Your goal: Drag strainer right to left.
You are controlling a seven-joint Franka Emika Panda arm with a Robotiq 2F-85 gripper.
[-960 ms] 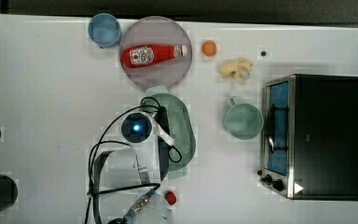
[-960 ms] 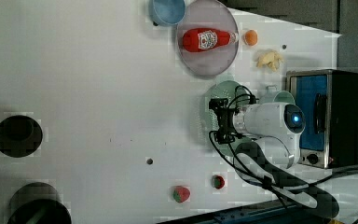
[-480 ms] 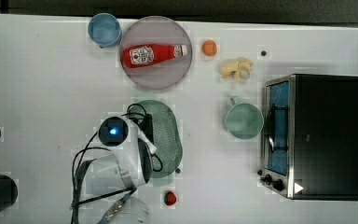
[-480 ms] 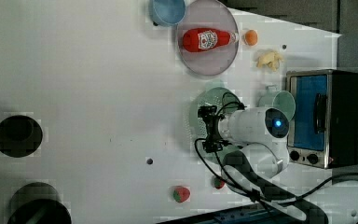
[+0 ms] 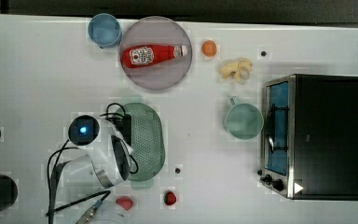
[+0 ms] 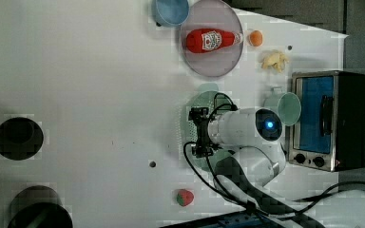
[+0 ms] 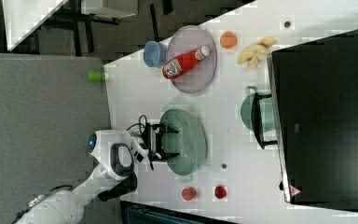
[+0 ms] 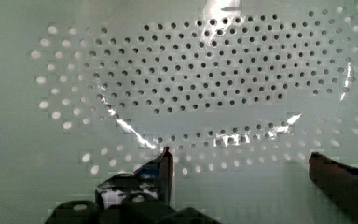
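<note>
Since the earlier frames we are seeing the strainer (image 5: 147, 140) sliding toward the top view's left, away from the green mug (image 5: 243, 120), and the arm (image 5: 98, 158) swinging the same way with it. The wrist has also been turning as it goes.

Nearest to us, in the wrist view, the jaws (image 8: 242, 161) are standing wide apart inside the strainer's (image 8: 191, 93) perforated bowl, one dark fingertip (image 8: 165, 161) on each side, clamping nothing between them; whether a tip is pressing the wall we cannot tell. The right view is showing the gripper (image 7: 161, 142) reaching down from the arm's white body into the bowl over the rim on the right view's left, cables looping around it. In the left view the gripper (image 6: 200, 132) is sitting over the strainer (image 6: 204, 102), hiding most of it.

The strainer is now lying on the white surface (image 5: 37, 74) just below the grey-pink plate (image 5: 156, 70) in the top view, apart from it, with the mug well apart on the top view's right. A ketchup bottle (image 5: 151, 53) is lying on that plate, and a blue cup (image 5: 104, 30) is sitting beside it. Farther off, the toaster oven (image 5: 312, 135) is standing at the surface's edge on the top view's right. The right view is revealing the oven's (image 7: 326, 116) dark top, while the top view is giving its blue door.
</note>
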